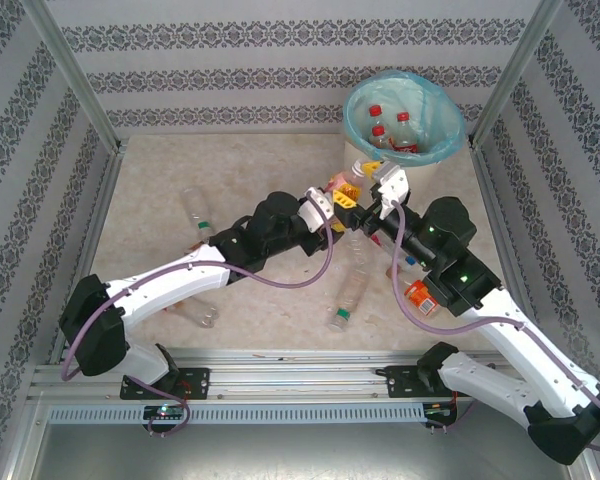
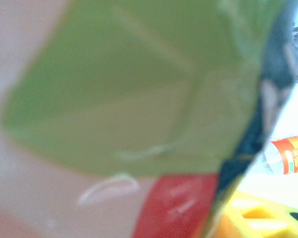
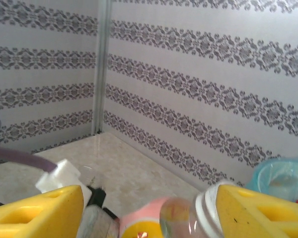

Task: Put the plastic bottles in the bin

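Note:
A pink bottle [image 1: 346, 180] with a white cap hangs in the air just left of the bin [image 1: 450, 125], between my two grippers. The left gripper [image 1: 337, 200] is shut on it. In the left wrist view its green and red label [image 2: 139, 89] is blurred and hides much of the jaws. The right gripper [image 1: 380, 172] stands open around the bottle's neck [image 3: 188, 218], its yellow fingers [image 3: 39, 213] wide apart and the cap beside the right one. The turquoise-lined bin [image 3: 280, 173] holds red-capped bottles [image 1: 380, 130].
On the table lie a clear bottle [image 1: 195, 215] at the left, a clear green-capped one [image 1: 352, 290] in the middle, an orange one [image 1: 420, 297] under the right arm and a clear one [image 1: 195, 312] by the left arm. Patterned walls close in three sides.

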Available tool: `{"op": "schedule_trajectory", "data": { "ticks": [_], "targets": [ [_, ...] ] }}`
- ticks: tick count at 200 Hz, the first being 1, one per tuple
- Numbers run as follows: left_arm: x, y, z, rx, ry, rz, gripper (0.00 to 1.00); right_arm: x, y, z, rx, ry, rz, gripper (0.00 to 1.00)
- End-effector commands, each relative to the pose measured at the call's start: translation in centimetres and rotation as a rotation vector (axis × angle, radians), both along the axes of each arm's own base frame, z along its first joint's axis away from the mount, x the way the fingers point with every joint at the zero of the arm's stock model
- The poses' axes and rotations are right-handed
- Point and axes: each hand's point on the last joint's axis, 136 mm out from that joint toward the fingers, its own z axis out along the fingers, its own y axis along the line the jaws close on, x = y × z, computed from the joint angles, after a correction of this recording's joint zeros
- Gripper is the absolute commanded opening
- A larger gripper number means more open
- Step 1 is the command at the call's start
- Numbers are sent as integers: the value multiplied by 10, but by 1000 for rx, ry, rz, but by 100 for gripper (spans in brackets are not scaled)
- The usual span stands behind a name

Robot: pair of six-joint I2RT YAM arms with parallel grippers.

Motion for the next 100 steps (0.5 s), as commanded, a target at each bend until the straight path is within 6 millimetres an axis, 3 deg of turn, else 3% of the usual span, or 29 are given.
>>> {"op": "schedule_trajectory", "data": {
  "ticks": [1,34,70,100],
  "targets": [
    [-17,-8,45,-131,-168,-104,0,-13,0,30,43,-45,78,70],
    [-28,4,48,-157,-223,-111,0,-27,4,47,132,73,293,66],
    [-37,18,54,-184,-283,-100,0,-21,0,60,178,177,362,65],
    [-42,32,65,-204,-326,-63,0,-36,9,66,152,202,483,64]
  ]
}}
